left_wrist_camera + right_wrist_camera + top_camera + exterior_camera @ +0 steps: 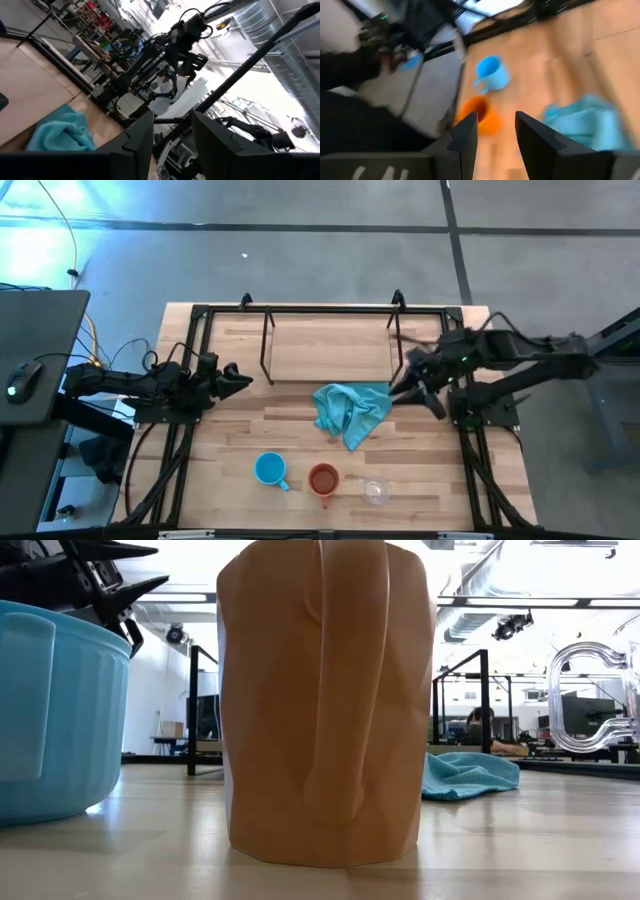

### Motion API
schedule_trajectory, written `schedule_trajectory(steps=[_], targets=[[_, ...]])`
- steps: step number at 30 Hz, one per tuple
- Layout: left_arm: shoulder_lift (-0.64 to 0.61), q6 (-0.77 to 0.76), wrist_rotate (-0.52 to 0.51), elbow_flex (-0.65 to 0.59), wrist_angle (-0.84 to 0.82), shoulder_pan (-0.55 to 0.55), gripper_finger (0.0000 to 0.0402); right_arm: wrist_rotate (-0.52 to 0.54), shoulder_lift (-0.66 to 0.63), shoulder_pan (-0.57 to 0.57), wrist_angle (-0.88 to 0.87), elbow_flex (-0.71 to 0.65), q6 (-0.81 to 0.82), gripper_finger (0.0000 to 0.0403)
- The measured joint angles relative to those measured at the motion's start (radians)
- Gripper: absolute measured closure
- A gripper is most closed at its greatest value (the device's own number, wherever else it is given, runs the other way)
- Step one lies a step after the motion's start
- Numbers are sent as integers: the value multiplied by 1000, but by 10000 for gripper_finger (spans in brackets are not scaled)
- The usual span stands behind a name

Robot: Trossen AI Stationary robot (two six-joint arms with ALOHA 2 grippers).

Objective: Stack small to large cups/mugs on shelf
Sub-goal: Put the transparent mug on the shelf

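Note:
Three vessels stand in a row near the table's near edge: the blue mug (269, 469) (491, 71) on the left, the orange-brown mug (323, 478) (320, 700) in the middle, and the clear glass cup (375, 492) (600, 700) on the right. The black wire shelf (330, 340) stands at the far edge. My left gripper (240, 378) (172, 135) is open and hovers left of the shelf. My right gripper (402, 388) (496, 131) is open in the air by the shelf's right end, beside the teal cloth (350, 412).
The crumpled teal cloth (465, 775) lies mid-table, between the shelf and the row of cups. Black arm mounts and frame rails (165, 450) run along the table's left and right sides. Bare wood shows between the cloth and the left gripper.

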Motion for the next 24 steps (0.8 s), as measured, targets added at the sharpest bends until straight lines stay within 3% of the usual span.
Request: schedule_trajectory(steps=[5, 19, 24], targets=[[0, 1, 29, 0, -3, 0, 277, -95, 117, 103, -43, 10, 79, 279], [0, 4, 107, 0, -66, 0, 277, -72, 410, 235, -77, 10, 190, 279], [0, 4, 107, 0, -106, 0, 277, -73, 489, 244, 5, 9, 259, 279]])
